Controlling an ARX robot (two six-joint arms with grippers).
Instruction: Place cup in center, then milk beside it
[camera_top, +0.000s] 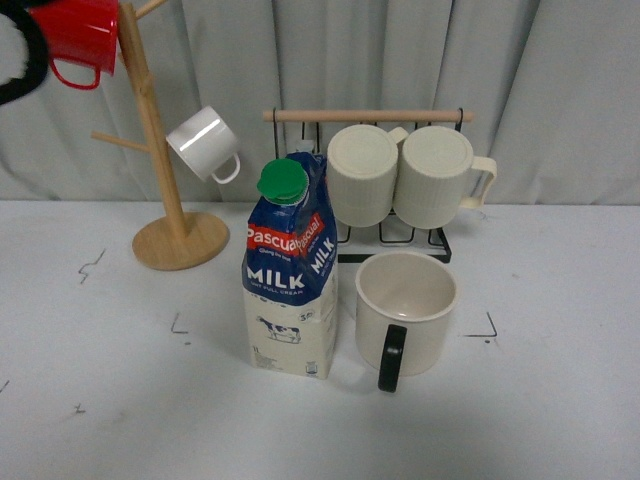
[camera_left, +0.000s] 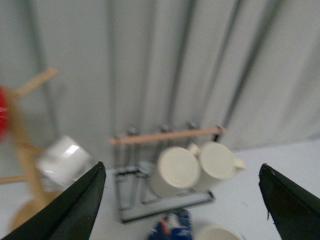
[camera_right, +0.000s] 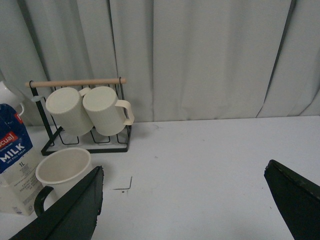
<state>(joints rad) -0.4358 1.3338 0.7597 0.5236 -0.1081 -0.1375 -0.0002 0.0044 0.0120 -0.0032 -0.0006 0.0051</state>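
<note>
The milk (camera_top: 291, 275) carton reads "Pascual" on a red band and "MILK" in white on blue, with a cow drawing on its cream base and a green cap. It stands upright mid-worktop (camera_top: 560, 400). The cup (camera_top: 405, 313) sits just beside it, upright, black handle toward the camera, its interior empty. Behind them a wire rack (camera_top: 400, 232) holds two ribbed mugs (camera_top: 400, 175) under a wooden bar. A wooden mug tree (camera_top: 160, 170) carries a white mug (camera_top: 204, 144) and a red mug (camera_top: 85, 40). Left end effector (camera_left: 182, 200) is spread wide, holding nothing; right end effector (camera_right: 182, 205) likewise.
</note>
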